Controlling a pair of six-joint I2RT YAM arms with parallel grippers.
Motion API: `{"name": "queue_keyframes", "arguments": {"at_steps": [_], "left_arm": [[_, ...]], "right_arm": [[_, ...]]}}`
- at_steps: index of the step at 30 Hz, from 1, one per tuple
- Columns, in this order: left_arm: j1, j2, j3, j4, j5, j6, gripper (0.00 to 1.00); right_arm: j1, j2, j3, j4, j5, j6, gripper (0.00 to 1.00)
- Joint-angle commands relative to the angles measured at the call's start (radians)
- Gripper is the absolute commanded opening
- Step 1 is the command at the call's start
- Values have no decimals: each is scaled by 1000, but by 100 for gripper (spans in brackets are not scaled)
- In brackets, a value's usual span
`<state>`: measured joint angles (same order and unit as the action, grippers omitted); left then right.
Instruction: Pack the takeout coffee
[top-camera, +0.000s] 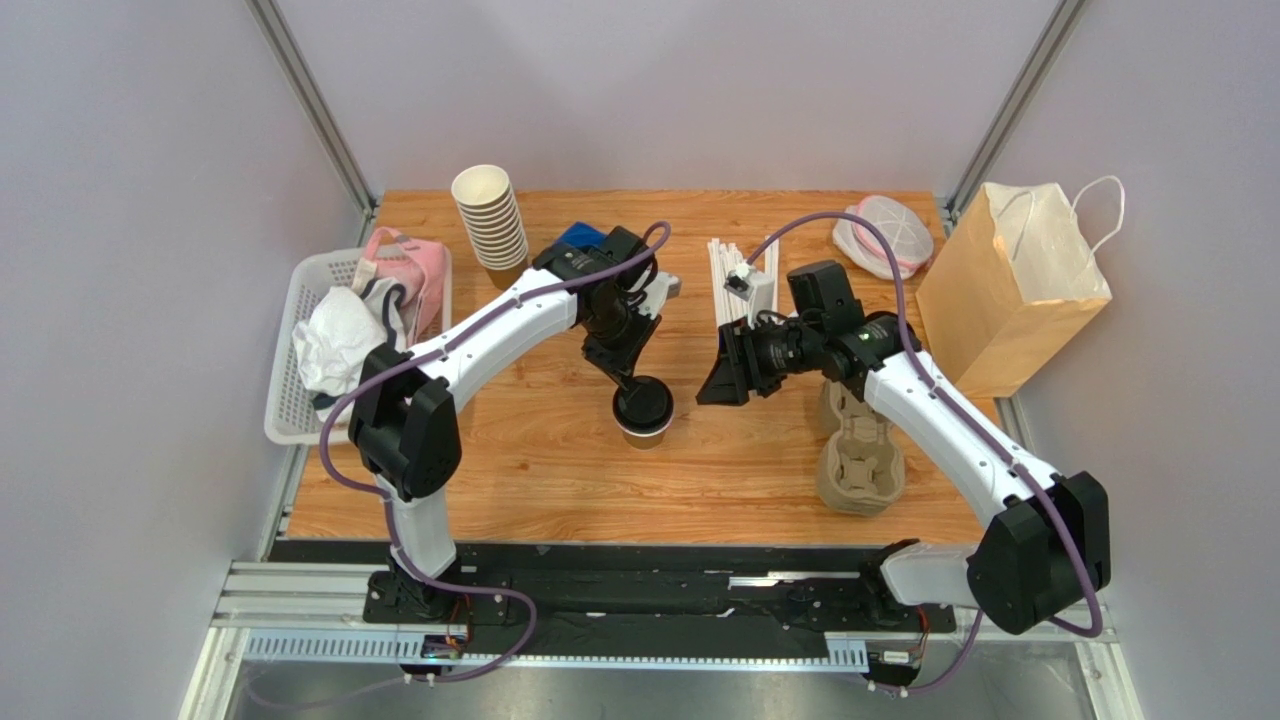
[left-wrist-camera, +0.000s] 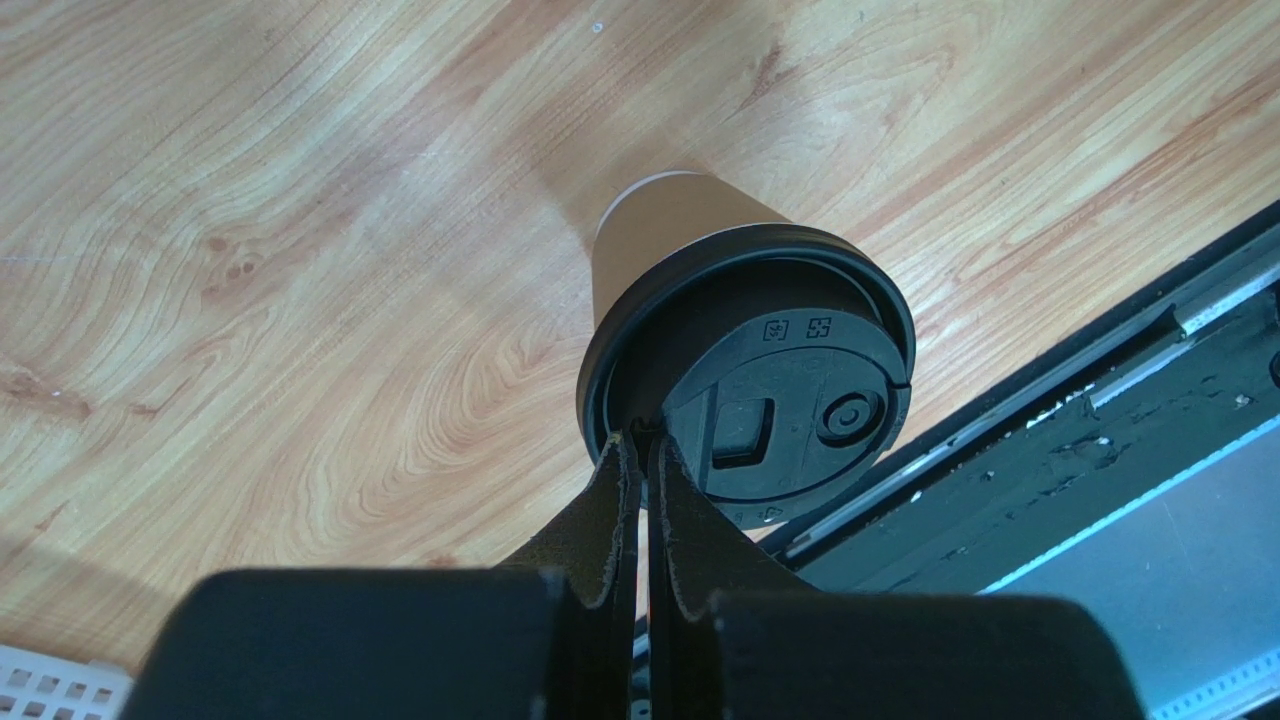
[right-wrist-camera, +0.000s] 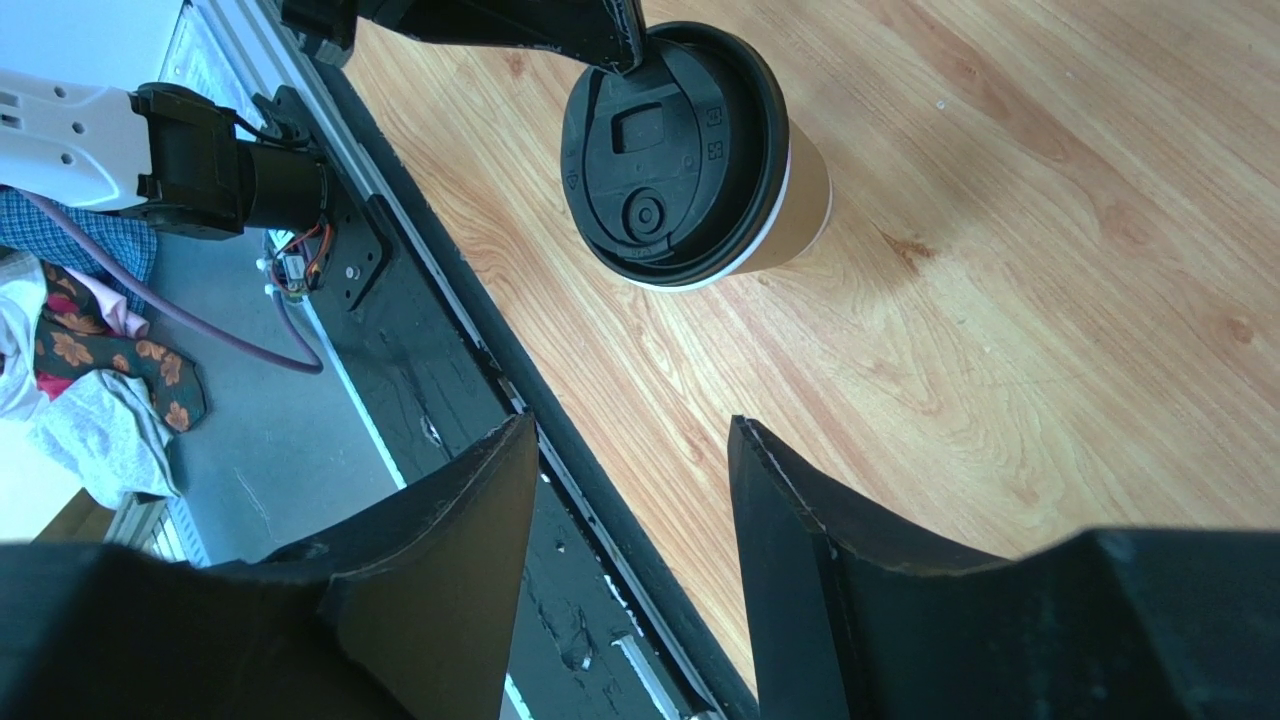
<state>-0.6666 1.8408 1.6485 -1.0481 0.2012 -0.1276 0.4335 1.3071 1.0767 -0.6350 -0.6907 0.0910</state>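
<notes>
1. The left gripper (left-wrist-camera: 643, 438) is pressing on the coffee (left-wrist-camera: 669, 225) at the near edge of its lid (left-wrist-camera: 789, 398), fingers clamped almost together.
2. The right gripper (right-wrist-camera: 631, 432) is partly open, gripping nothing. The cup is sitting just beyond its fingertips, not touching them.
3. Whether the cup is resting on the table (left-wrist-camera: 301, 225) is hard to call.
4. Pressing on the rim is looking risky to me, since the cup could tip. The step calls for keeping the cup upright, moving slowly, and closing the open fingers around the brown wall below the lid.

Takeout coffee (top-camera: 646, 414): brown kraft cup, black lid. Counter (top-camera: 751, 458): pale wood grain. Paper bag (top-camera: 1004, 293), far right: tan, white handles.
</notes>
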Motion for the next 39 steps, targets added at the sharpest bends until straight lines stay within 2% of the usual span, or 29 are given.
{"name": "queue_keyframes", "arguments": {"at_steps": [1,20,39], "left_arm": [[-10,-8,11,10,-20,-12,0],[-14,-12,53,-49,17,14,0],[-14,35,54,-26,4,5,0]], "right_arm": [[11,-5,-1,54,-29,-2,53],[54,18,15,75,-59,10,53],[68,29,17,81,-66,10,53]]}}
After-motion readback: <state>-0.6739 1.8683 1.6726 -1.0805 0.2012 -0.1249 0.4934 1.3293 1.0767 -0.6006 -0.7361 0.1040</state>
